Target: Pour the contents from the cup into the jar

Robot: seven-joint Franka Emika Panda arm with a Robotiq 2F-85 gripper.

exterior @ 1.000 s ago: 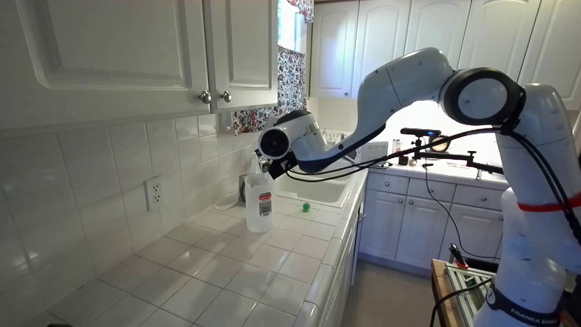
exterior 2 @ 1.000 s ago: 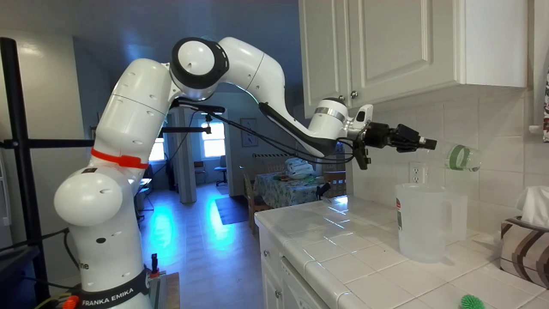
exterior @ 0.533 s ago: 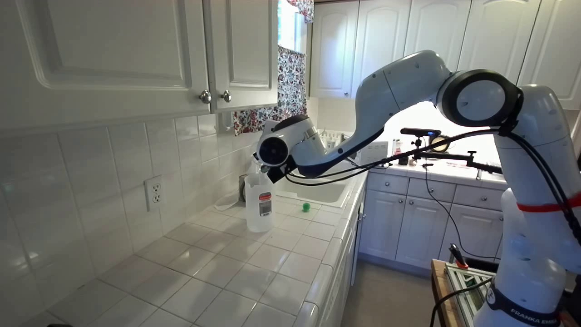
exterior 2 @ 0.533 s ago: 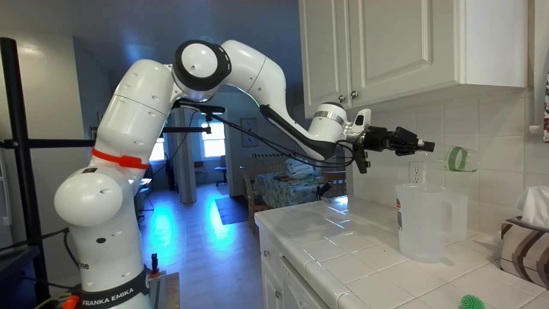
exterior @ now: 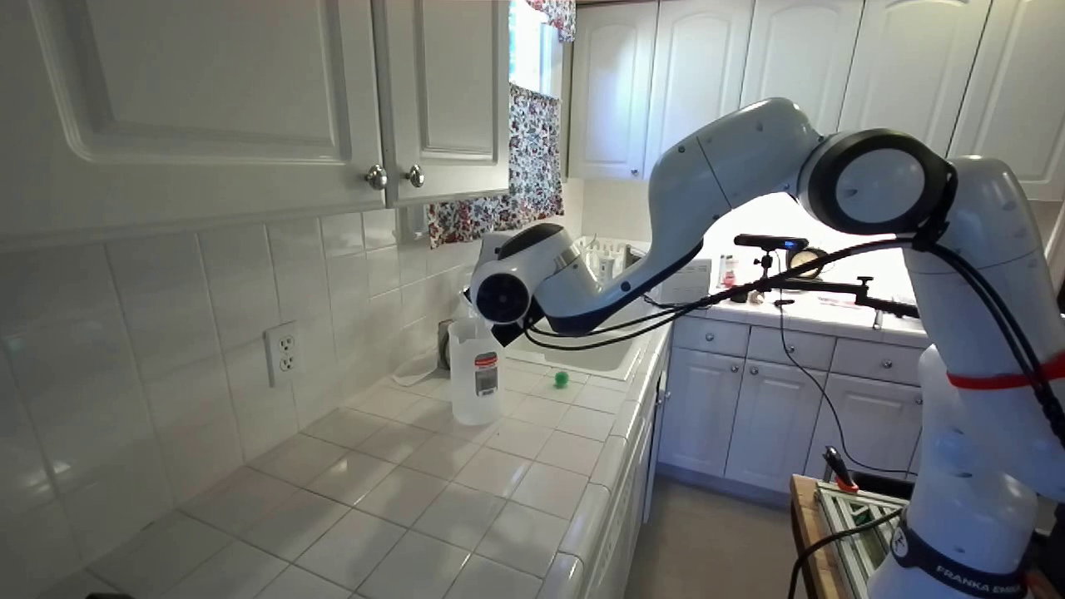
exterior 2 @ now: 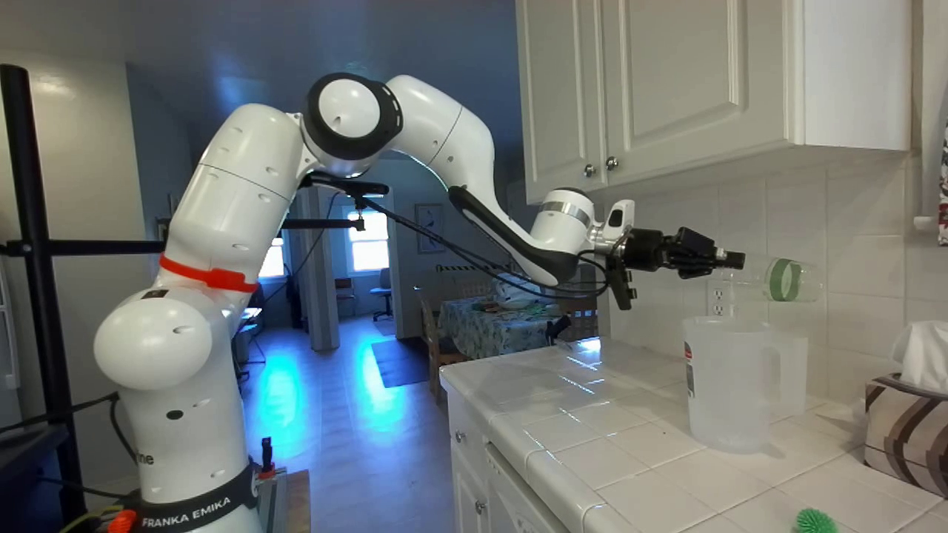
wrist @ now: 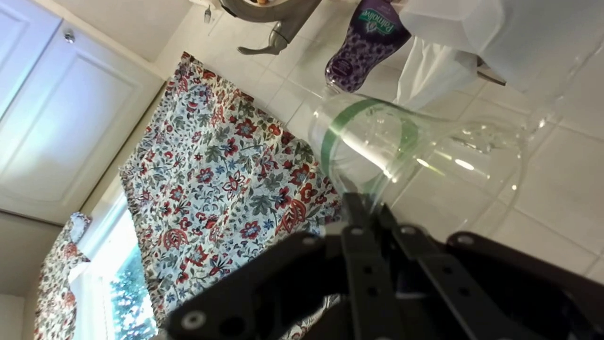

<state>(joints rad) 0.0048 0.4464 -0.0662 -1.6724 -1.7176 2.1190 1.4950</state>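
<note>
Pinching the cup [wrist: 415,156], tipped sideways just ahead of the jaws; cannot tell exactly which part. Probably light, stiff, slippery when wet, breakable: best held by the green band [wrist: 338,125], away from the mouth. Below the jaws, the jar [exterior 2: 729,389], upright on a glossy tiled counter [exterior 2: 652,459]. Beyond the jaws, a tissue box [exterior 2: 907,433], dish-soap bottle [wrist: 365,47], then floral curtain [wrist: 226,179].

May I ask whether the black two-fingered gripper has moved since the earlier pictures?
Yes; in an exterior view, the gripper sits lower, nearer the white wall outlet.
</note>
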